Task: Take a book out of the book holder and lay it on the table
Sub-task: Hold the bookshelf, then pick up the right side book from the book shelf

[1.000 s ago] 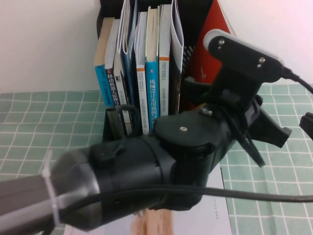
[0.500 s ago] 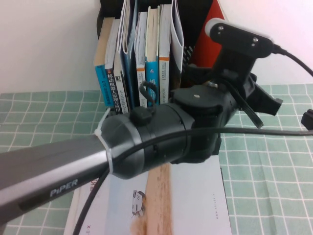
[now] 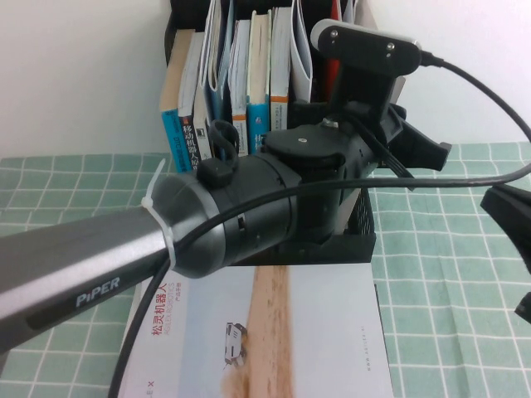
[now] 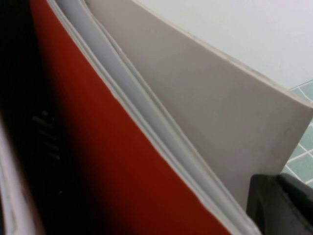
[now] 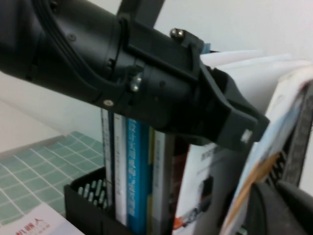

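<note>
The left arm (image 3: 124,265) has a grey metallic tube lettered "PiPER" in white, joined to rounded black plastic housings, with a white zip tie (image 3: 158,215) holding the cable. A black cable (image 3: 348,186) runs along it, and small silver screws sit in the black wrist joint (image 3: 311,141). On top rides a wrist camera (image 3: 365,46) with a black face with a light silver rim, two silver screws and a black mount; the right arm (image 3: 510,220) shows only as a black angular edge.

A glossy paper cover is shown on the book (image 3: 274,340), matt black plastic on the book holder (image 3: 353,240), checked cloth on the desk (image 3: 448,274).
</note>
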Controlling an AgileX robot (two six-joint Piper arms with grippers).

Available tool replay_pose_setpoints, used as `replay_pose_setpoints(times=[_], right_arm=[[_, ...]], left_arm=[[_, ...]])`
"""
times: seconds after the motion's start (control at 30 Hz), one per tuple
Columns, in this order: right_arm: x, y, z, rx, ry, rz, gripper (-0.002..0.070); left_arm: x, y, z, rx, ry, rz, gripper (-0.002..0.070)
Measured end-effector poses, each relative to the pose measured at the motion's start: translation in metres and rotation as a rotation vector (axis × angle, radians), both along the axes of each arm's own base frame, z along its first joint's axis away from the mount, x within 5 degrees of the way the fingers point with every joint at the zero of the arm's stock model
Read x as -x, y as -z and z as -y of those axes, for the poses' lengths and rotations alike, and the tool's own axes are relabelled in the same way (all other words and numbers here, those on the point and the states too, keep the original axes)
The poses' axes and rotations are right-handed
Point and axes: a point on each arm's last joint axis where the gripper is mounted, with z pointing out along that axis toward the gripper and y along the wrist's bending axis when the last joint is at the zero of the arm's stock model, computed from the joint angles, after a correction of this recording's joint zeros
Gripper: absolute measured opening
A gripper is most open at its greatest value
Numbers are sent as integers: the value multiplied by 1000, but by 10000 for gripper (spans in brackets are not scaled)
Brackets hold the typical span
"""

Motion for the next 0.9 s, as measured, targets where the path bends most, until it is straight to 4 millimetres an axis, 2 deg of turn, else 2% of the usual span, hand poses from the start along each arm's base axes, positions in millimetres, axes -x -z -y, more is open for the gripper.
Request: replay_pose_setpoints(times=[0.13, 0.23, 0.33, 0.5, 0.63, 0.77, 0.9], right_arm=[[-14, 8, -8, -52, -61, -31, 147], [-34, 18, -19, -57, -84, -89, 292], [-58, 26, -33, -49, -95, -106, 368], [-98, 46, -50, -44, -64, -112, 397], [-122, 73, -53, -52, -15, -161, 400], [-138, 88, -56, -74, 29, -191, 400], [-145, 86, -65, -84, 12, -176, 400]], left_arm=[[1, 0, 1, -8, 5, 5, -2], [1, 0, 1, -10, 6, 6, -3], [1, 0, 1, -12, 7, 7, -2], [1, 0, 1, -12, 7, 7, -3], [1, 0, 1, -12, 7, 7, -3], [1, 0, 1, -12, 7, 7, -3], [1, 0, 1, -12, 7, 7, -3]])
